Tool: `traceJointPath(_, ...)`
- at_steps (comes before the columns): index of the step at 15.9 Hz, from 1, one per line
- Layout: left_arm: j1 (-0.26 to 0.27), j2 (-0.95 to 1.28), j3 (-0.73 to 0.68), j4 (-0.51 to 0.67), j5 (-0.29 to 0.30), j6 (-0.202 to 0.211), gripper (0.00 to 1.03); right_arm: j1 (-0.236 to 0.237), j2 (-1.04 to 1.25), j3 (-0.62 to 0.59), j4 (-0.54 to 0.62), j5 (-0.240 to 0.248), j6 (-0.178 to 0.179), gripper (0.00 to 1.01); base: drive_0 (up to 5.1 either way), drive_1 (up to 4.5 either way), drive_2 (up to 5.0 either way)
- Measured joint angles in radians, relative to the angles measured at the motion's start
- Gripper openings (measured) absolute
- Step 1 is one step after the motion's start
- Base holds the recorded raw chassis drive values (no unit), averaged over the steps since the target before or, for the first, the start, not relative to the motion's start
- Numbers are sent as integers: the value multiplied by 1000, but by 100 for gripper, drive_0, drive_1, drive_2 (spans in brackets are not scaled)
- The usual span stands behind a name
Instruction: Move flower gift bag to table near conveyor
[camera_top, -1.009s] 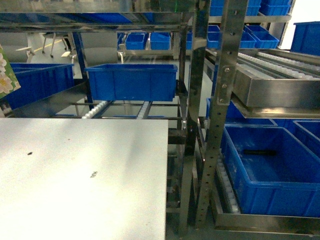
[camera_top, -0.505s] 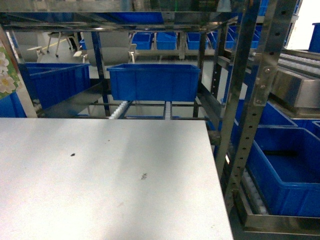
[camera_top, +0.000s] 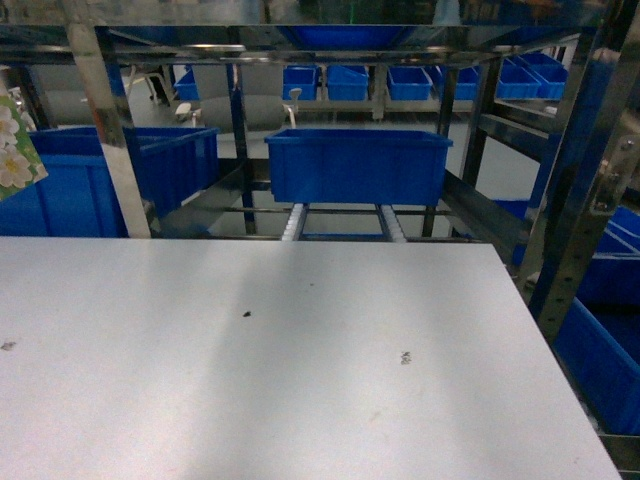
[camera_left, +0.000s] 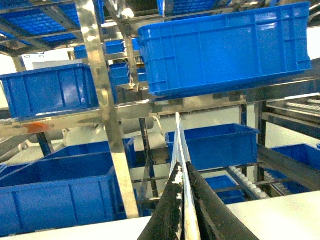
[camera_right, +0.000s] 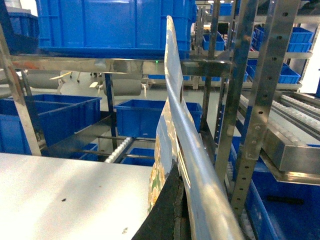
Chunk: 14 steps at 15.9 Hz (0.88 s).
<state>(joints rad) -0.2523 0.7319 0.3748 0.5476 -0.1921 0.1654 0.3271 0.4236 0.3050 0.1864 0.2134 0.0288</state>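
Flower gift bag shows best in the right wrist view, edge-on: a thin glossy sheet rising from between the dark fingers of the right gripper, its long axis running up and slightly back, curving toward the top of the frame. A floral print shows on its left face low down. Those fingers are pressed close against the sheet, pinching it.

The left wrist view gives a similar picture: the left gripper has its two dark fingers drawn together on a thin, shiny upright edge that stands nearly vertical; it looks like the same bag, though so narrow a sliver makes that hard to confirm.

The head view shows neither gripper. It catches only a corner of the bag at the far left edge, white blossoms on green, held above the level of the table. That white top, marked by a few dark specks, fills the lower frame. Just beyond its far edge sit the white rollers of the conveyor, with a blue bin resting on the track above them.
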Motion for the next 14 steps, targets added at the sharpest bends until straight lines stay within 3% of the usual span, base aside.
traceJointPath(14,0,0,0,-2,0,0,2,0,0,0,0,0,0,2,-504,242,242)
